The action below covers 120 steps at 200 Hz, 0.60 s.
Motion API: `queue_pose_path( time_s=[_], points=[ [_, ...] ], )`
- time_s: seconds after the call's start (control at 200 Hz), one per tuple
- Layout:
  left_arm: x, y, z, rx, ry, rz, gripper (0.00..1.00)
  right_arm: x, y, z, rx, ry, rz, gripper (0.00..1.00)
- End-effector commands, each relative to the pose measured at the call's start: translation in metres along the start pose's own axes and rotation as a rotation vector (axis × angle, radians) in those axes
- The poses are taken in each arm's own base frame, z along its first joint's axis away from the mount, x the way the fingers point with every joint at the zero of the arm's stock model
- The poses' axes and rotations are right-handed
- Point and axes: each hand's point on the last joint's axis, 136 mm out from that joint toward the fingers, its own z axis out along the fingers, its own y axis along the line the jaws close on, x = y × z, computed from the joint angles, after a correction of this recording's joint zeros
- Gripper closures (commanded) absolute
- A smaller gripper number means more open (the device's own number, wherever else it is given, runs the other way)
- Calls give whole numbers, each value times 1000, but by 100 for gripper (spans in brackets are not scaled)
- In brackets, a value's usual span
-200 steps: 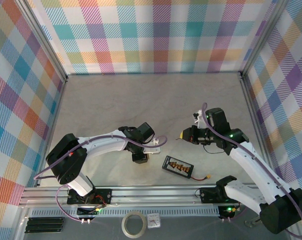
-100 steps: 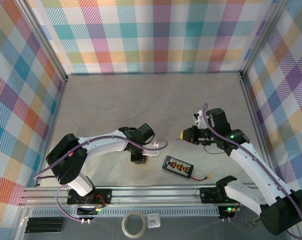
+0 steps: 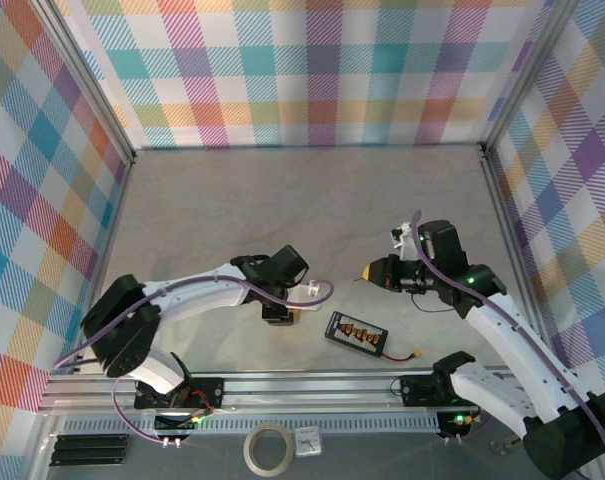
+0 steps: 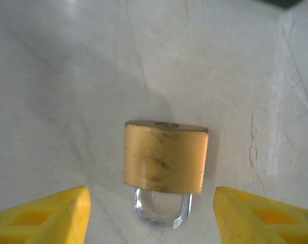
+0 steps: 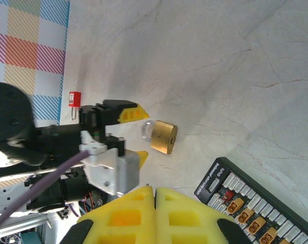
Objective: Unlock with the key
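Left wrist: padlock (image 4: pixel 165 157) lies free between spread fingers (image 4: pixel 47 216).

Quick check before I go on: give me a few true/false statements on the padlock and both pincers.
1. The left pincer stands open around the padlock without touching it. True.
2. The right pincer is wide open. False: the right pincer is shut.
3. The padlock hangs clear of the table. False: it lies flat on the table.
4. A black connector board lies on the table near the padlock. True.
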Motion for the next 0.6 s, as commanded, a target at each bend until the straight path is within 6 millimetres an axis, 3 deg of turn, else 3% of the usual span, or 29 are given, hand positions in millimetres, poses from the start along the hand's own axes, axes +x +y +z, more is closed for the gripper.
queue_pose_path(
  time_s=[0.0,0.16,0.285,0.33,0.475,0.595],
  points=[
    [-12,3,-21,-52,-85,-37,35,10,-3,0,-5,26,13,100],
    [-27,13,-63,-126,-242,-259,32,10,-1,-4,-9,19,5,100],
    [-33,21,-94,-111,-343,-729,34,12,-1,-6,-12,15,2,100],
    [-23,22,-94,-108,-315,-941,39,13,-1,-6,-14,17,3,100],
    [7,-14,-74,-14,-103,-1396,78,13,-1,-5,-20,21,7,100],
    [18,-38,-61,-58,-33,-1574,85,13,2,-4,-30,27,-1,100]
  ],
)
